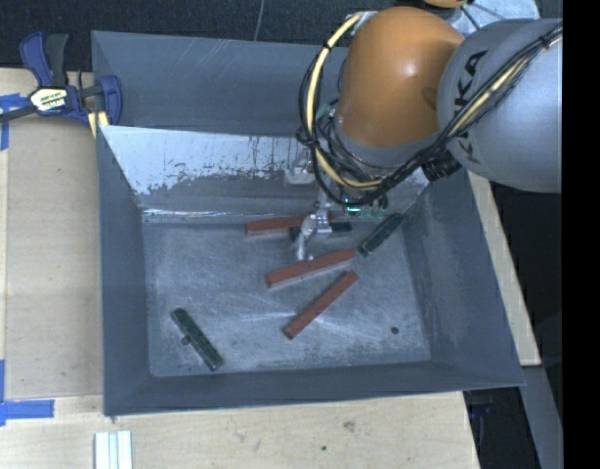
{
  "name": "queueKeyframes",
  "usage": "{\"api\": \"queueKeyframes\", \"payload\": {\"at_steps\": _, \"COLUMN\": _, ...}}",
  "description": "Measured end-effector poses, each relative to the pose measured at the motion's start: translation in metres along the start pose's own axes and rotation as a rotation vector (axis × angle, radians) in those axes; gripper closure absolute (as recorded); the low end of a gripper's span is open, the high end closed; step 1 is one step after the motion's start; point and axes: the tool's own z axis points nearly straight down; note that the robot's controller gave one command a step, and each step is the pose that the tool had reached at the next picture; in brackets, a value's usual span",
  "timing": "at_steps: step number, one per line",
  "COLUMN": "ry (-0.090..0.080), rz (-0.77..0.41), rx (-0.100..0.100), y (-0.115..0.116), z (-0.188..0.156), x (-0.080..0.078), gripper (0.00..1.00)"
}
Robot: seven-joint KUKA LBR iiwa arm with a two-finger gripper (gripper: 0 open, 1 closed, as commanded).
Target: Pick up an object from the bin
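One thing I cannot tell is whether my gripper (308, 242) is apart or together. It hangs low over the back middle of the bin (119, 262), at the right end of the top brown stick (273, 227) and just above the middle stick (310, 269). A third stick (321, 304) lies just in front, a green bar (381, 233) to the right, and another green piece (196, 339) well apart at front left.

sticks (311, 269) mid bin (119, 291); perhaps a clip (196, 339) front-left.
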Motion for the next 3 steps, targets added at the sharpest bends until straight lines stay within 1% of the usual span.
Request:
{"api": "queueKeyframes", "payload": {"at_steps": 1, "ry": -0.008, "rz": 0.001, "rx": -0.001, "y": 0.000, "z": -0.005, "x": -0.002, "gripper": 0.00}}
{"api": "queueKeyframes", "payload": {"at_steps": 2, "ry": -0.014, "rz": 0.071, "rx": -0.002, "y": -0.007, "z": 0.030, "x": -0.006, "gripper": 0.00}}
{"api": "queueKeyframes", "payload": {"at_steps": 3, "ry": -0.012, "rz": -0.013, "rx": -0.002, "y": -0.008, "z": 0.122, "x": -0.001, "gripper": 1.00}}
